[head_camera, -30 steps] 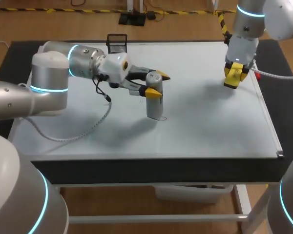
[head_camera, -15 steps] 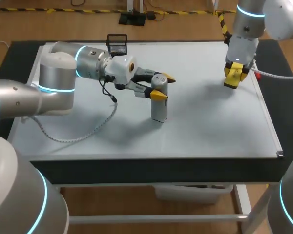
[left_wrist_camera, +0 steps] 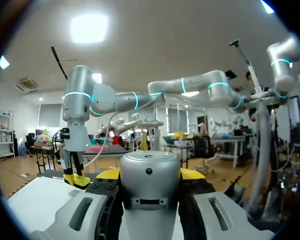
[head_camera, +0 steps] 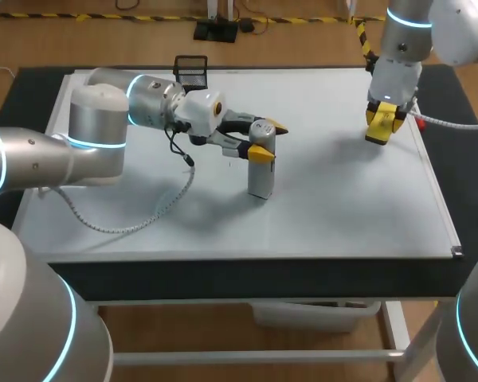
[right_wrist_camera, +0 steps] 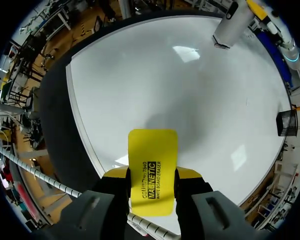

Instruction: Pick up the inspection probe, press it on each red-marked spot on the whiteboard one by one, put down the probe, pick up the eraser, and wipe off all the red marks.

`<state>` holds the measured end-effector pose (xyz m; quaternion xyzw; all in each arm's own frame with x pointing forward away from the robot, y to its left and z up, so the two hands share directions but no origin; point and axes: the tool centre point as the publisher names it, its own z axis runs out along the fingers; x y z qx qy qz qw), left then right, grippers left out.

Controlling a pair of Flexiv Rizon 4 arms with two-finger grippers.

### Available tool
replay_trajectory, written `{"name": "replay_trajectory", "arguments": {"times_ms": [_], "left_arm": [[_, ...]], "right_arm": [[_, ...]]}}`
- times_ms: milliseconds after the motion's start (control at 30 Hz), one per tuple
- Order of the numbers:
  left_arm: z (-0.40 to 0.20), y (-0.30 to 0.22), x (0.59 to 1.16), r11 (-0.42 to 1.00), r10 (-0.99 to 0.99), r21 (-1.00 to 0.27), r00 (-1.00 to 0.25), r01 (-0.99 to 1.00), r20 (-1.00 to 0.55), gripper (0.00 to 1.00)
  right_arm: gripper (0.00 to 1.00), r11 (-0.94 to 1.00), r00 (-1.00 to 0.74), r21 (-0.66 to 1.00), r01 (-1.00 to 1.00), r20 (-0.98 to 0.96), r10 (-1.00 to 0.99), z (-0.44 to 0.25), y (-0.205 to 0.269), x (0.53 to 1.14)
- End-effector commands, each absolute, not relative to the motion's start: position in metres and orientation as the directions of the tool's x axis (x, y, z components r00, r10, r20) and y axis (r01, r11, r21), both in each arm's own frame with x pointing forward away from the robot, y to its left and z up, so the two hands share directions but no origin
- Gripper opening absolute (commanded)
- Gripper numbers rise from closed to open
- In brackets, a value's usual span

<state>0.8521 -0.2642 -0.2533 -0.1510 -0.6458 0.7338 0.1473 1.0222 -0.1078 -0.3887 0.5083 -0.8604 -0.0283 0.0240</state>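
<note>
Left arm (head_camera: 95, 135) stretches level over the whiteboard (head_camera: 334, 199), left fingers (head_camera: 257, 153) pinching the upright probe (head_camera: 260, 179). Right arm (head_camera: 402, 48) hangs vertical, right fingers (right_wrist_camera: 189, 174) clamped on the eraser (right_wrist_camera: 152, 160).

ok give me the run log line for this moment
left claw shut on probe, upright on whiteboard middle | right claw shut on eraser, over its far right side
</note>
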Motion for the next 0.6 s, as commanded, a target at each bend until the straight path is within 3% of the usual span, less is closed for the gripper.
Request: {"name": "replay_trajectory", "arguments": {"times_ms": [33, 600], "left_arm": [[-0.2557, -0.2660, 0.8536, -0.125, 0.417, -0.992, -0.908, -0.027, -0.028, 0.00], [-0.2647, -0.2676, 0.8563, -0.112, 0.418, -0.993, -0.908, -0.041, -0.010, 0.00]], "right_arm": [[0.00, 0.480, -0.480, 0.072, -0.874, 0.015, -0.877, -0.3880, -0.1084, 1.0228], [0.00, 0.480, -0.480, 0.072, -0.874, 0.015, -0.877, -0.3880, -0.1084, 1.0228]]}}
